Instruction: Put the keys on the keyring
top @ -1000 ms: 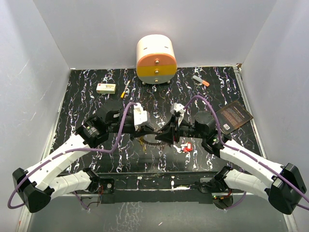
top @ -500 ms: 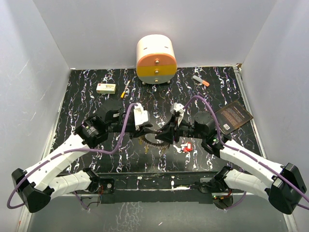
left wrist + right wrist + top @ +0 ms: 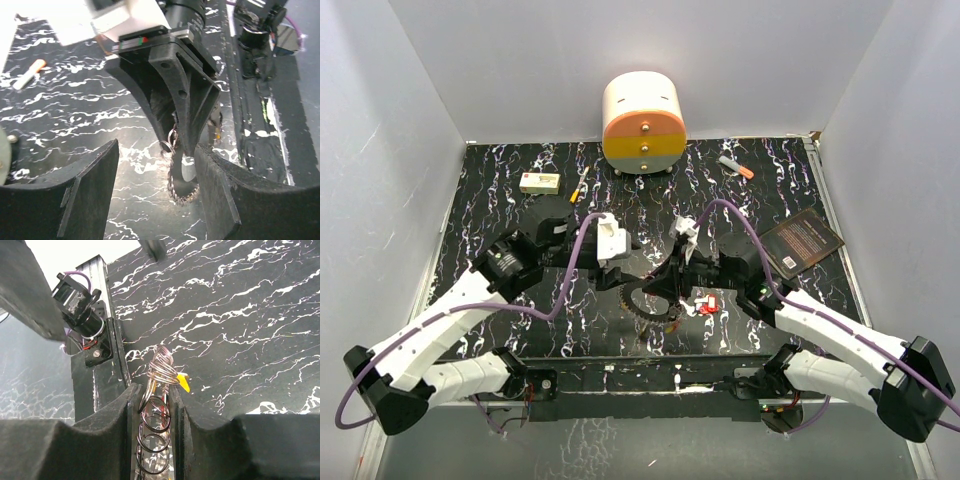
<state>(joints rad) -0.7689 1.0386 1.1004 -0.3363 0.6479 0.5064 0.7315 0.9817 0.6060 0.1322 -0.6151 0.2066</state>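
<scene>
Right claw [image 3: 156,390] is pinching the keyring [image 3: 182,192] over the middle of the desk [image 3: 490,200], with a yellow key [image 3: 184,383] hanging at its fingertips. Left claw [image 3: 156,160] is gaping wide just beside it, holding nothing.

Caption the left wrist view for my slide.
Open left gripper flanks the right gripper, which pinches the jagged keyring over the marbled table.

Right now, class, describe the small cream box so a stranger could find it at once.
Start at the round cream, orange and yellow drawer cabinet at the back of the black marbled table. Left of it lies the small flat cream rectangular box. Unlike the thin yellow stick beside it, it is pale and blocky.
</scene>
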